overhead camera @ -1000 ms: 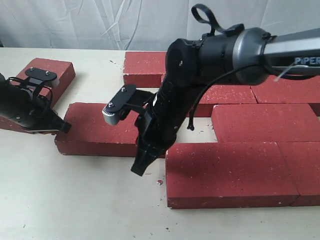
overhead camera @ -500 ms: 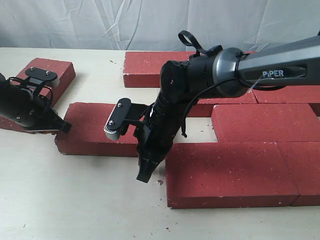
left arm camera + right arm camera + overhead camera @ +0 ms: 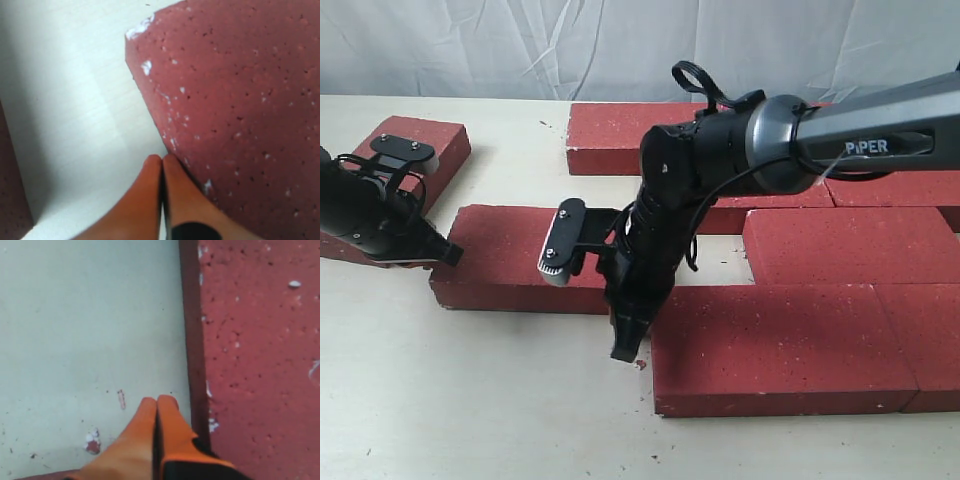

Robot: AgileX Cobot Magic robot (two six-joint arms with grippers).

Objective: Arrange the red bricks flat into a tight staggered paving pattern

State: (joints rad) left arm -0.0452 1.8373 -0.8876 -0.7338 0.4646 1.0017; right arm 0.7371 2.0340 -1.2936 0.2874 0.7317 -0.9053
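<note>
Bricks (image 3: 840,245) lie packed at right; one loose brick (image 3: 505,255) sits left of them, long axis left-right. Nearer it, the left gripper (image 3: 448,254), clenched empty, meets its left end. The right gripper (image 3: 626,345), likewise clenched empty, hangs beside the front brick (image 3: 770,345).

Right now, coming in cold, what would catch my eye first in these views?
The big black right arm reaches across the middle, its shut right gripper pointing down at the table beside the front brick. Then the red paving on the right, with a lone brick jutting left, the shut left gripper at its end.
</note>
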